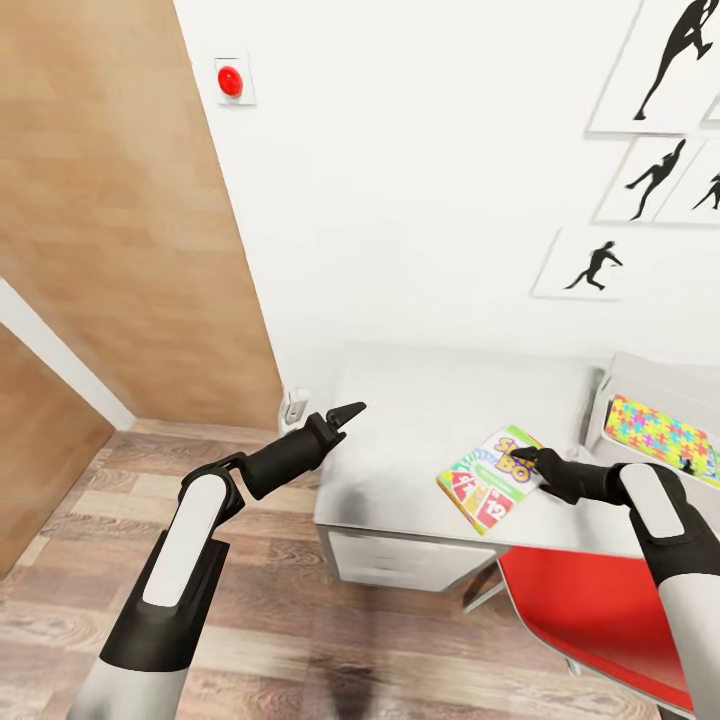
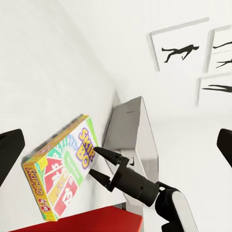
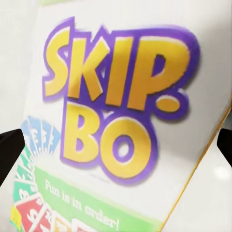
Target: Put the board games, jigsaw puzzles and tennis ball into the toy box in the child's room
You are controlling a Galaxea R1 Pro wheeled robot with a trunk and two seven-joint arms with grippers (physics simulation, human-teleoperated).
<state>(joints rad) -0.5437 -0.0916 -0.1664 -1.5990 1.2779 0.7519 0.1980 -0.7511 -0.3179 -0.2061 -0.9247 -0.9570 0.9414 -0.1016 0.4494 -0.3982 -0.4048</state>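
Item: my right gripper [image 1: 527, 458]. Fingers spread apart, tips at the near top edge of the Skip-Bo box [image 1: 490, 479]. In the left wrist view the two dark fingers [image 2: 107, 155] stand parted, one tip against the box's top face [image 2: 63, 166], the other just off its edge; not pinching it. From my right wrist the box lid [image 3: 116, 121] sits directly before the camera, its purple-and-yellow lettering large, with dark finger shapes at both margins.

Item: Skip-Bo box. Lies flat on the pale table [image 1: 420, 420], toward the front edge, above the red chair [image 1: 590, 610].

Item: toy box [image 1: 610, 385]. Light grey bin at the right end of the table, just beside the Skip-Bo box; a bright jigsaw-patterned box [image 1: 665, 437] rests in it.

Item: my left gripper [image 1: 350, 412]. Hangs over the table's left end, well apart from the box, holding nothing. Its fingers look close together in the head view, yet stand at opposite margins of the left wrist view; I cannot tell how far apart.

Item: wall [image 1: 430, 180]. White, with black silhouette pictures [image 1: 598, 265] and a red button [image 1: 231, 80].
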